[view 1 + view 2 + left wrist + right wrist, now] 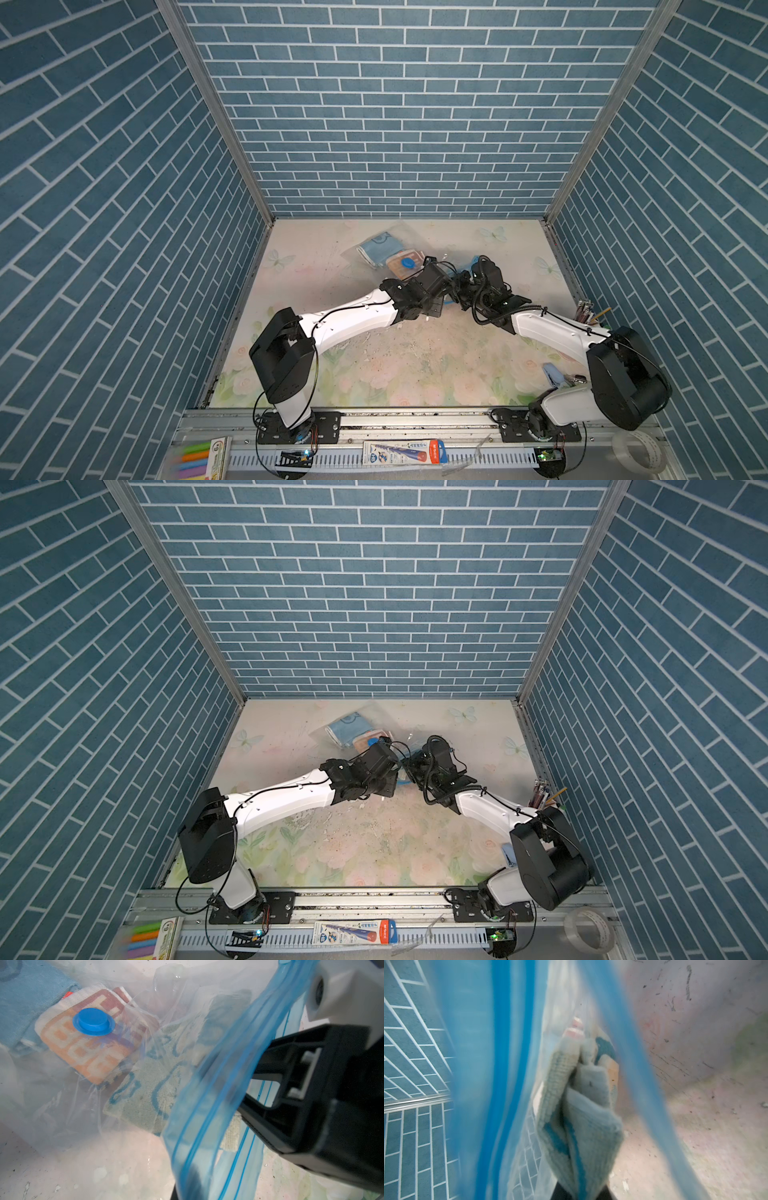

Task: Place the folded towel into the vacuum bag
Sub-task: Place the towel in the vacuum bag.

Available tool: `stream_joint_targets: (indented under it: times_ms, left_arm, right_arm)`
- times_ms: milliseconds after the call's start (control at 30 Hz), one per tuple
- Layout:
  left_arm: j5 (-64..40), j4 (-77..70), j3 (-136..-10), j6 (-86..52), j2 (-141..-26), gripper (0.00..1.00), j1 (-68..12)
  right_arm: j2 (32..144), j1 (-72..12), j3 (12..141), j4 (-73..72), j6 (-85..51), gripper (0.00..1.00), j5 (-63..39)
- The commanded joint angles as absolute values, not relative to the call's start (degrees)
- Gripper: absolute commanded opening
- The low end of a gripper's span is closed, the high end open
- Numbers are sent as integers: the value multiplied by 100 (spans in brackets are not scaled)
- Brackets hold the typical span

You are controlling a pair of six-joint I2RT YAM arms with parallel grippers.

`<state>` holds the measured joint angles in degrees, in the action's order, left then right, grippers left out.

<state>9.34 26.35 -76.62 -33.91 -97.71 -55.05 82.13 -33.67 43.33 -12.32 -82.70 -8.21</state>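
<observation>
Now the bag [374, 249] is held by its blue strip [218, 1084], pinched in the closed left gripper [182, 1190]. Between the strip's two lips the towel [145, 1095] is clamped in the right gripper [580, 1193], mostly inside the bag, short of the cap [93, 1021] deeper in.

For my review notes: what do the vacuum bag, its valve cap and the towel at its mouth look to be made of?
The vacuum bag: thin clear plastic film, glossy, creased, contents show through. Its valve cap: rigid blue plastic, smooth, likely moulded. The towel: woven terry-like cloth, matte, fuzzy looped surface, probably cotton.
</observation>
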Motion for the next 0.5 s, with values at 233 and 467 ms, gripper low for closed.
stream_joint_targets:
  times_ms: [233, 467]
  left_arm:
    - [1062, 2635, -7560, -3362, -9495, 0, -5519]
    - [1135, 2641, -7107, -3307, -9258, 0, -5475]
  right_arm:
    - [7859, -3438, 4284, -987, -8367, 51, -702]
    - [6713, -3127, 3876, -24, -7955, 59, -664]
